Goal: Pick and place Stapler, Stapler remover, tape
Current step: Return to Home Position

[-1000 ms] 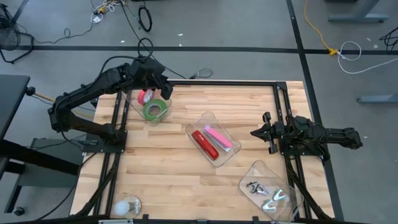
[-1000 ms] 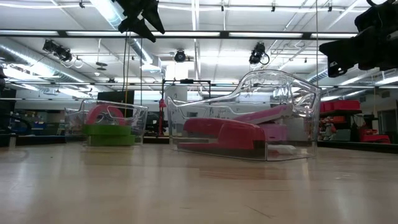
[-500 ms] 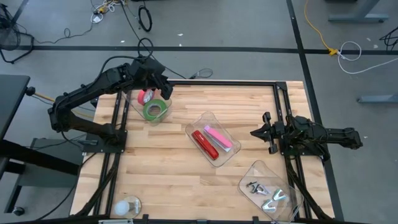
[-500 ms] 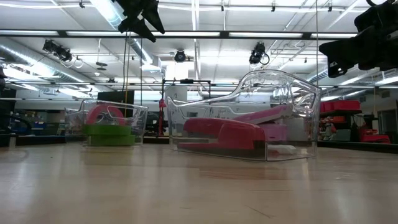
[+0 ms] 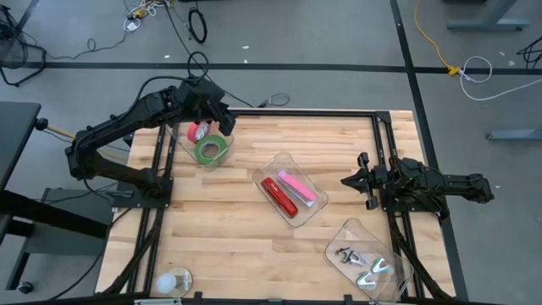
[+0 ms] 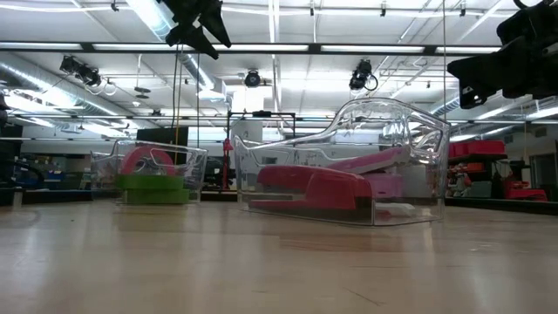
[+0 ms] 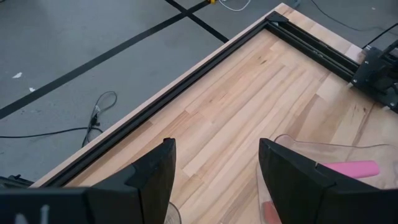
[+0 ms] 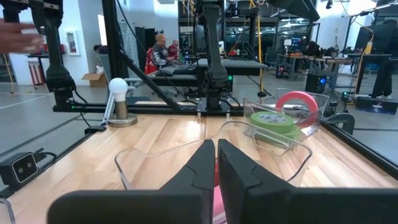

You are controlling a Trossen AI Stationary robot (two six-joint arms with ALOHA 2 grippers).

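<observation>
A green tape roll [image 5: 210, 150] and a pink tape roll [image 5: 196, 131] lie in a clear container at the table's far left. My left gripper [image 5: 222, 124] hangs open above that container with nothing between its fingers [image 7: 217, 155]. In a clear tray [image 5: 318, 207] at the table's middle lie a red stapler [image 5: 278, 196] and a pink stapler [image 5: 296, 186]. Metal staple removers [image 5: 360, 258] lie in a clear tray at the near right. My right gripper [image 5: 349, 180] is shut and held level at the table's right edge, pointing at the stapler tray [image 8: 161, 158].
Black frame rails [image 5: 385, 144] run along the table's far, left and right sides. A small white round object [image 5: 174, 281] sits at the near left corner. Bare wood lies between the trays and along the near edge. People sit in the room beyond [image 8: 163, 46].
</observation>
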